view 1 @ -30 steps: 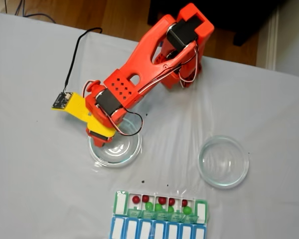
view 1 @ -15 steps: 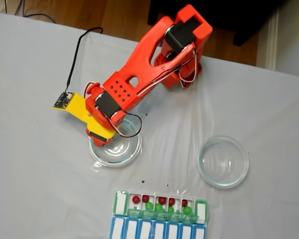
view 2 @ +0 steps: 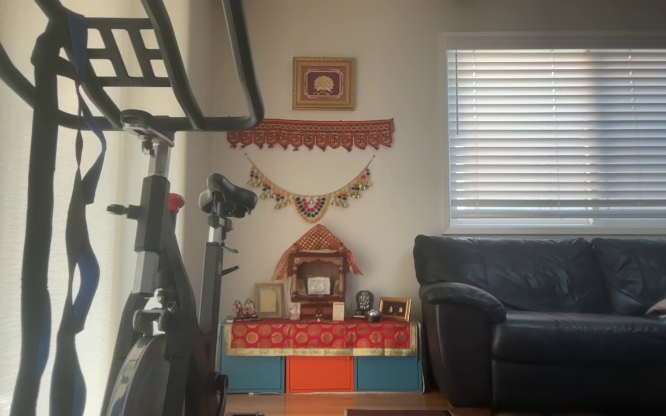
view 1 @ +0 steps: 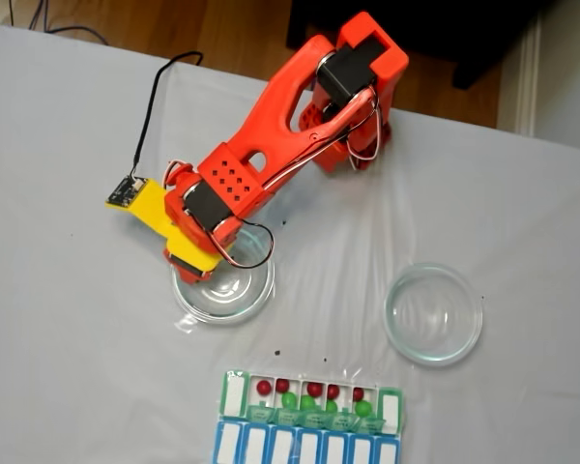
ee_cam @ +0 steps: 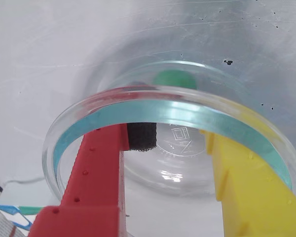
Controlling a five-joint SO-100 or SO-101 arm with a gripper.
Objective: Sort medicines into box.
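My gripper [ee_cam: 175,133] is open, its red finger [ee_cam: 96,173] and yellow finger [ee_cam: 241,187] reaching down inside a clear glass dish [ee_cam: 177,111] with nothing between them. A blurred green round shape [ee_cam: 175,79], perhaps a medicine, shows through the dish's far wall. In the fixed view the gripper [view 1: 195,266] hangs over the upper left part of that dish [view 1: 234,300]. The box [view 1: 391,411] lies at the near table edge. Several red medicines [view 1: 264,387] and green medicines [view 1: 363,408] sit in its white compartments.
A second glass dish [view 1: 433,313] stands empty to the right on the white tablecloth. The arm's orange base [view 1: 353,106] is at the far edge, and a black cable [view 1: 145,116] runs to the wrist camera. The other view shows a room with an exercise bike [view 2: 159,260] and a sofa.
The gripper and wrist have crept slightly to the left over the left dish. The dishes, the box and the medicines in it have not moved.
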